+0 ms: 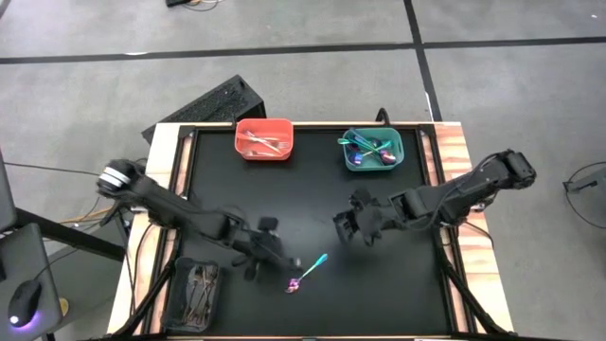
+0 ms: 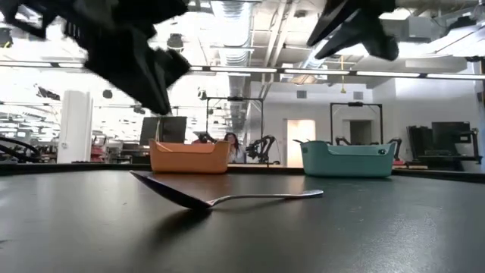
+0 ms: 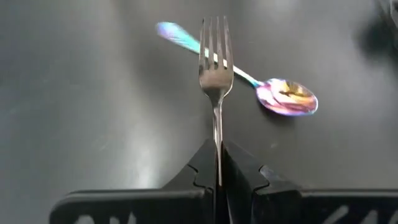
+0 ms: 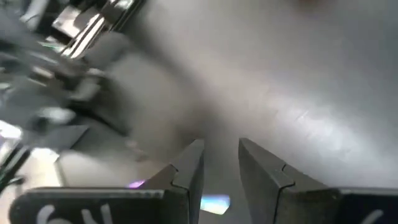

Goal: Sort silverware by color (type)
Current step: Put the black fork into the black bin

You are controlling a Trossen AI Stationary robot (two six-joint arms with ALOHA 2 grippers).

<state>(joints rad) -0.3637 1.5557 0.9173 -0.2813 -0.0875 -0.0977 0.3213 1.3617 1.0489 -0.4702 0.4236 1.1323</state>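
left tool grips silver fork above rainbow spoon mid-table; right tool parted, empty.

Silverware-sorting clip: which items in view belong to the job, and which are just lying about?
Job:
- silver fork, clamped in the left gripper
- iridescent spoon on the mat
- red bin, teal bin, black bin, each holding cutlery
- right gripper, empty

Lying about:
- keyboard
- computer mouse
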